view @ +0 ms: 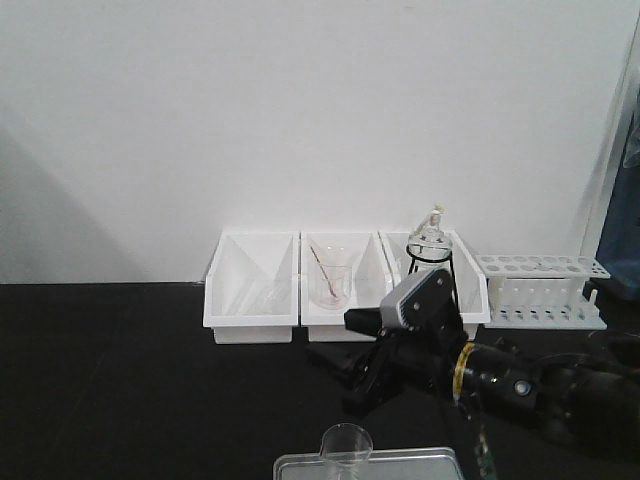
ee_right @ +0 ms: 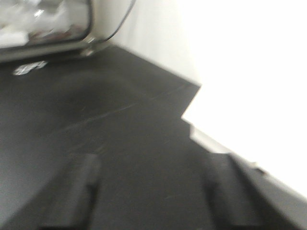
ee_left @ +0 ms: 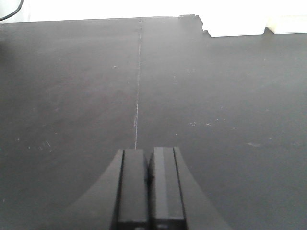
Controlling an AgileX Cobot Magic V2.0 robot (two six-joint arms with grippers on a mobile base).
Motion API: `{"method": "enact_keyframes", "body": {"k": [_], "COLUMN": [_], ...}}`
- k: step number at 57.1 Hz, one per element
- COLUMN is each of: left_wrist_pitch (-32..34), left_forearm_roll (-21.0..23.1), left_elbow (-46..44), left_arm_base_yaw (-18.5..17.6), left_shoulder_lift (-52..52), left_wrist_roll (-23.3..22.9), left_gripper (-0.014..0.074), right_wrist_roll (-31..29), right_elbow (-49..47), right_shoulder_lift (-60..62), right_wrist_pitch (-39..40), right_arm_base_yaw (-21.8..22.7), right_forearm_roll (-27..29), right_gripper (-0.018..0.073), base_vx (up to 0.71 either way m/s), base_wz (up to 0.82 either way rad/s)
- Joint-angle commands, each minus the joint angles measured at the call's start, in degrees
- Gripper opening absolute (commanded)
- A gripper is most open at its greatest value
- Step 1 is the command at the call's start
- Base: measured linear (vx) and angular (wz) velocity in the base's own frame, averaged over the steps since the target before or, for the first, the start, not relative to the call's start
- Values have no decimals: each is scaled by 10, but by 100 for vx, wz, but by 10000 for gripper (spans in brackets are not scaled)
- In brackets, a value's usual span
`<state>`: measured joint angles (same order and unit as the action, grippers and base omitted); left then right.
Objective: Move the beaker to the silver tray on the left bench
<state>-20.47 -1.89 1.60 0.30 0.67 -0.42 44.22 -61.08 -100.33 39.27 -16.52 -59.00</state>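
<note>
The right gripper [ee_right: 148, 196] hangs over the black bench top [view: 120, 380] with its two fingers [ee_right: 72, 191] spread wide and nothing between them, while the left gripper [ee_left: 149, 191] has its fingers pressed together, empty, above bare bench. Just below the right arm stands the beaker [view: 347, 445], at the far edge of the silver tray [view: 420, 462]. Behind the arm sit three white bins [view: 250, 290], one holding a beaker with a pinkish rod [view: 328, 275], another a flask on a black wire stand [view: 430, 245], with a white test-tube rack [view: 540, 290] beside them.

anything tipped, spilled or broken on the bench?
Nothing stands out. The beaker stands upright at the silver tray, the flask sits upright on its stand, and the bench shows no spill. The right gripper is open and empty.
</note>
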Motion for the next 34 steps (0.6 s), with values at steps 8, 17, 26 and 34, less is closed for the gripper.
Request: {"method": "enact_keyframes", "body": {"k": [8, 17, 26, 34], "left_wrist_pitch": [44, 44, 44, 44], "left_forearm_roll": [1, 1, 1, 1], "left_elbow": [16, 16, 16, 16], "left_arm_base_yaw": [-4, -4, -4, -4], "left_shoulder_lift": [9, 9, 9, 9], "left_wrist_roll": [-1, -1, -1, -1], "left_gripper": [1, 1, 1, 1], "right_wrist_roll": [250, 446, 549, 553], "right_elbow": [-4, 47, 95, 115], "right_shoulder_lift": [185, 286, 359, 393], "right_wrist_pitch": [-196, -202, -202, -202], "right_arm_base_yaw": [2, 2, 2, 2], "right_forearm_roll": [-133, -319, -430, -430], "right_gripper": [-20, -13, -11, -11], "base_vx": [0, 0, 0, 0], "base_wz": [0, 0, 0, 0]}}
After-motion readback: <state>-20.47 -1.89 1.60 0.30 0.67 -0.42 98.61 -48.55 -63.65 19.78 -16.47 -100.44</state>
